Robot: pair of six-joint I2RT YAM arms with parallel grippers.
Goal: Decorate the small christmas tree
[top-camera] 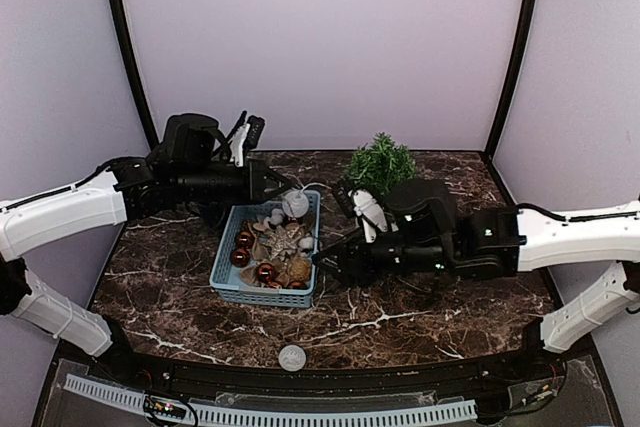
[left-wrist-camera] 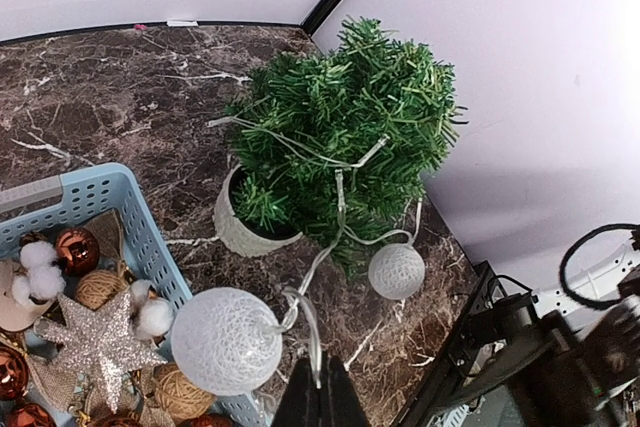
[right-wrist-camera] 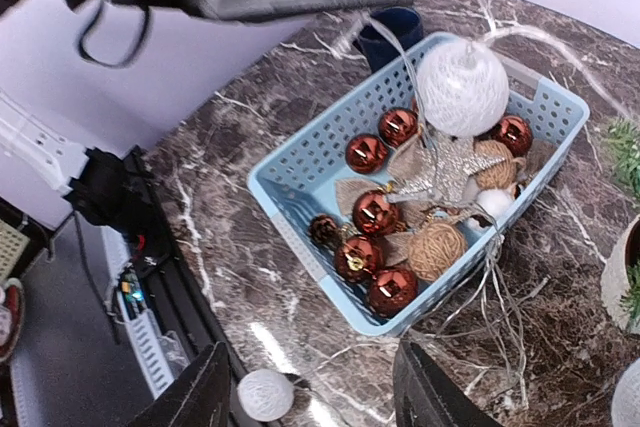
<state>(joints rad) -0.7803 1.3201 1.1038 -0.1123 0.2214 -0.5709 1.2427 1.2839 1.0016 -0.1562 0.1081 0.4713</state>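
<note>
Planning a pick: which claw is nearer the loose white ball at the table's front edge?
Right: the right claw is beside the blue basket, beyond the ball; the left claw is over its far end.

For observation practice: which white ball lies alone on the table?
The white ball near the front edge, before the blue basket. The other two are on a cord: large ball at the basket, small ball by the small christmas tree.

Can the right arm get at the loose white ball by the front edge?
Likely yes: the ball lies alone, close to the open right gripper, with nothing between them; the basket sits off to the side.
</note>
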